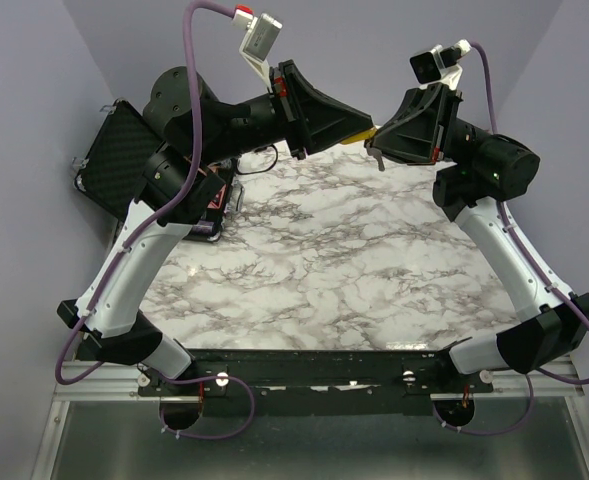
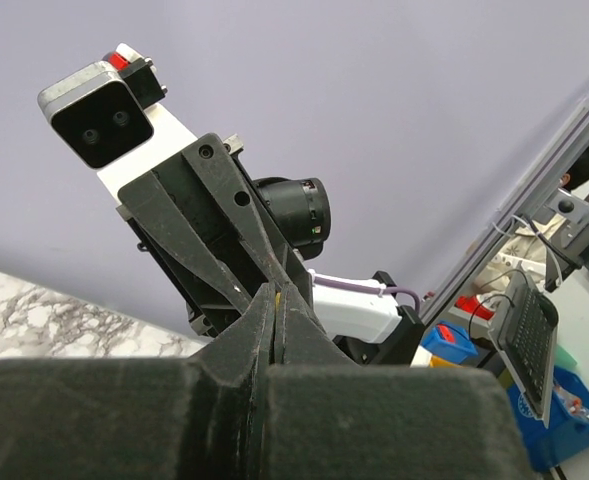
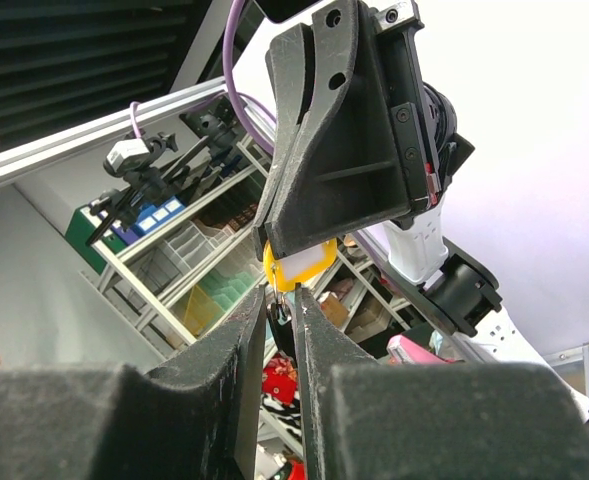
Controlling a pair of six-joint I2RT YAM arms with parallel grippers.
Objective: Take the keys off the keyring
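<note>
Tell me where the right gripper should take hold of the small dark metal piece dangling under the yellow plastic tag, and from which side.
Grip the small dark metal piece at its free end, coming from the side opposite the left gripper. That gripper pinches the yellow plastic tag the piece hangs from, so only the free end looks clear; the right gripper straddles it.

Yellow keys [image 3: 296, 268], grey-veined white table [image 1: 324, 270]

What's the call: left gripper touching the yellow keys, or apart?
Touching. The right wrist view shows the keys sticking out from the tip of the shut left gripper, pinched there with no gap.
</note>
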